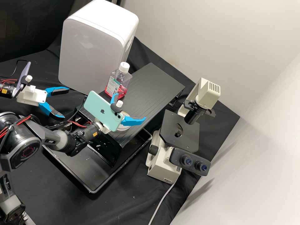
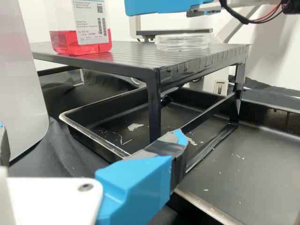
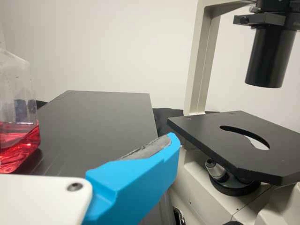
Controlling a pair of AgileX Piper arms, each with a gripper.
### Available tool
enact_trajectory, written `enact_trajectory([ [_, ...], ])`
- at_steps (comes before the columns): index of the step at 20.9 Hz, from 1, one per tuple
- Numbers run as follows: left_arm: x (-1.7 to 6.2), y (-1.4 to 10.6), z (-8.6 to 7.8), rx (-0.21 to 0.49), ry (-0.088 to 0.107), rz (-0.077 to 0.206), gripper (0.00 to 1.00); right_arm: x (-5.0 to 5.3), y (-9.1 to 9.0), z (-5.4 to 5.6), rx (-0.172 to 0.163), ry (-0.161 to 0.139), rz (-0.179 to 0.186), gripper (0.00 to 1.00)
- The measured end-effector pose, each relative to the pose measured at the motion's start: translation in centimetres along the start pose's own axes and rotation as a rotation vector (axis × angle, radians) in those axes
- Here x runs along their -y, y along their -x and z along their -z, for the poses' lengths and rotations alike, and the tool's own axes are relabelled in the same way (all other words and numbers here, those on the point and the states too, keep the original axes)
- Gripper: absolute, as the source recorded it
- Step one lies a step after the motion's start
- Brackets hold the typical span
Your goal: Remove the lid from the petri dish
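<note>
A clear petri dish (image 2: 183, 41) with its lid on rests near the front edge of the black rack (image 2: 140, 54). In the high view the dish (image 1: 125, 127) lies just under my right gripper (image 1: 125, 109), whose blue fingers stand open above and to either side of it without touching it. One right finger (image 3: 140, 168) points across the rack top toward the microscope. My left gripper (image 1: 57, 101) hangs open and empty left of the rack, low beside the white box, with one of its fingers (image 2: 140, 187) in front of the tray.
A flask of red liquid (image 1: 118, 81) stands on the rack behind the dish. The rack sits in a black tray (image 1: 93, 184). A white box (image 1: 93, 43) stands at the back left, a microscope (image 1: 178, 147) to the right with its stage (image 3: 225, 136) close to the rack.
</note>
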Motion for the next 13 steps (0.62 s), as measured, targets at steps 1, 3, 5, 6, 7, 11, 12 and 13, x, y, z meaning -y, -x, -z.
enact_trajectory([
  [1, 0.00, 0.00, 0.00, 0.000, 0.000, 0.000, 1.00, 0.00, 0.00, 0.00, 0.000, 0.000, 0.000, 1.00],
  [3, 0.00, 0.00, 0.00, 0.000, 0.000, 0.000, 1.00, 0.00, 0.00, 0.00, 0.000, 0.000, 0.000, 1.00],
  [5, 0.00, 0.00, 0.00, 0.000, 0.000, 0.000, 1.00, 0.00, 0.00, 0.00, 0.000, 0.000, 0.000, 1.00],
  [6, 0.00, 0.00, 0.00, 0.000, 0.002, 0.000, 1.00, 0.00, 0.00, 0.00, 0.000, 0.000, 0.000, 1.00],
  [7, 0.00, 0.00, 0.00, 0.000, 0.002, 0.000, 1.00, 0.00, 0.00, 0.00, 0.000, 0.000, 0.000, 1.00],
  [11, 0.00, 0.00, 0.02, -0.002, 0.002, -0.001, 1.00, 0.06, 0.31, -0.16, 0.007, 0.000, 0.004, 1.00],
  [12, 0.00, 0.00, 0.02, -0.002, 0.002, -0.001, 1.00, 0.07, 0.63, -0.24, 0.011, -0.001, 0.006, 1.00],
  [13, 0.00, 0.00, 0.02, -0.002, 0.002, -0.001, 1.00, -0.03, 0.94, -0.26, 0.013, -0.009, 0.004, 1.00],
])
